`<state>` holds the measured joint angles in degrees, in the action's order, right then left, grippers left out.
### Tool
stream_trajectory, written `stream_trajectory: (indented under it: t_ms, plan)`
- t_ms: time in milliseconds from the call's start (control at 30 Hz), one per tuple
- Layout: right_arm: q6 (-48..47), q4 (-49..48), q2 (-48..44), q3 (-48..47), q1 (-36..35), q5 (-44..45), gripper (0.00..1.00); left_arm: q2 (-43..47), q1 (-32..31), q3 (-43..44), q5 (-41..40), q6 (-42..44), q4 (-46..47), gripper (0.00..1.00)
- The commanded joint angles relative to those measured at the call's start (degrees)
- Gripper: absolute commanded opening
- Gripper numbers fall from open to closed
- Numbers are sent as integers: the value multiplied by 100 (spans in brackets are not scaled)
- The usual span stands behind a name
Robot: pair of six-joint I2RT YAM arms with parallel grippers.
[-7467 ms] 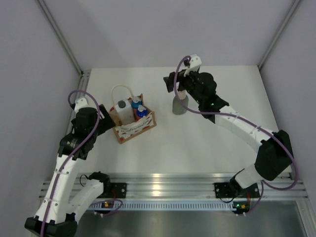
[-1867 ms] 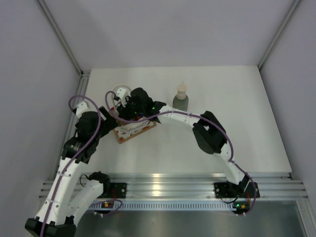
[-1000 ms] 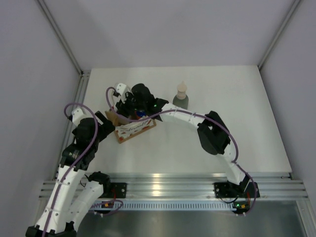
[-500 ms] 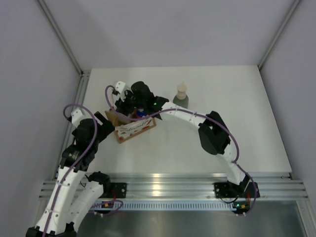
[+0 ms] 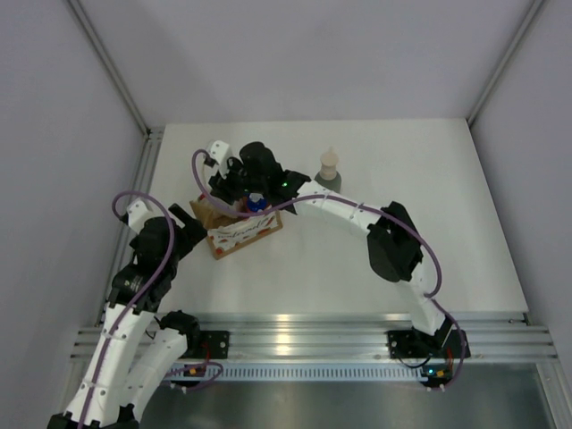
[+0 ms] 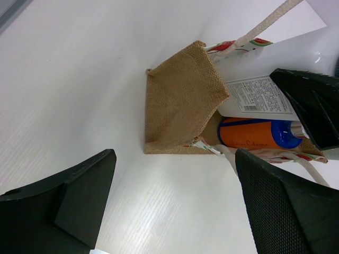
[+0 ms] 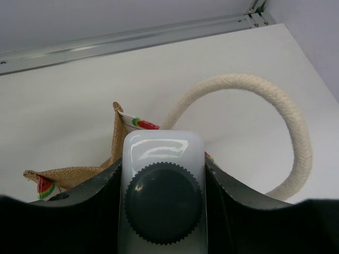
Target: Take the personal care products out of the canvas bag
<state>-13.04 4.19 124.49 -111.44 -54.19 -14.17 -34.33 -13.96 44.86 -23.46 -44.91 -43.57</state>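
Right pincer point(image 7: 161, 211) is clamping white bottle point(image 7: 161, 151) inside canvas bag point(image 6: 180, 106).
Orange bottle point(image 6: 254, 133) is crowding it, rope handle point(image 7: 288, 121) looping at cap's 2 o'clock. Left pincer point(image 6: 175, 164) is gaping empty at bag's 9 o'clock; grey-green bottle point(image 5: 328, 179) is standing at 2 o'clock.

One canvas bag point(image 6: 180, 106), one white grey-capped bottle point(image 7: 163, 196), one orange blue-topped bottle point(image 6: 254, 133) in view, one grey-green nozzle-topped bottle point(image 5: 328, 174).

A white table point(image 5: 465, 197) sits between plain grey walls point(image 5: 295, 54) (aluminium rail point(image 5: 304, 335) in front).
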Motion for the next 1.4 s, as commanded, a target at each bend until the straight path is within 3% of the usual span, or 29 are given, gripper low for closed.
stream_trajectory:
  t_ms: [0, 867, 900, 967, 1367]
  plan:
    - [-138, -823, -750, -370, 14, -68, 0, 31, 7, -56, -53, -97, 121, 98]
    - [-50, -427, 445, -80, 76, 29, 0, 93, 7, 286, -70, 149, 42, 98]
    - [-24, -262, 436, -54, 76, 116, 2, 84, 7, 321, -97, 201, 24, 98]
    - [-41, -138, 427, -45, 76, 152, 20, 75, 7, 356, -202, 254, -20, 98]
    - [-120, 469, 568, -343, 76, 169, 58, 23, 7, 576, 17, 517, -142, 98]
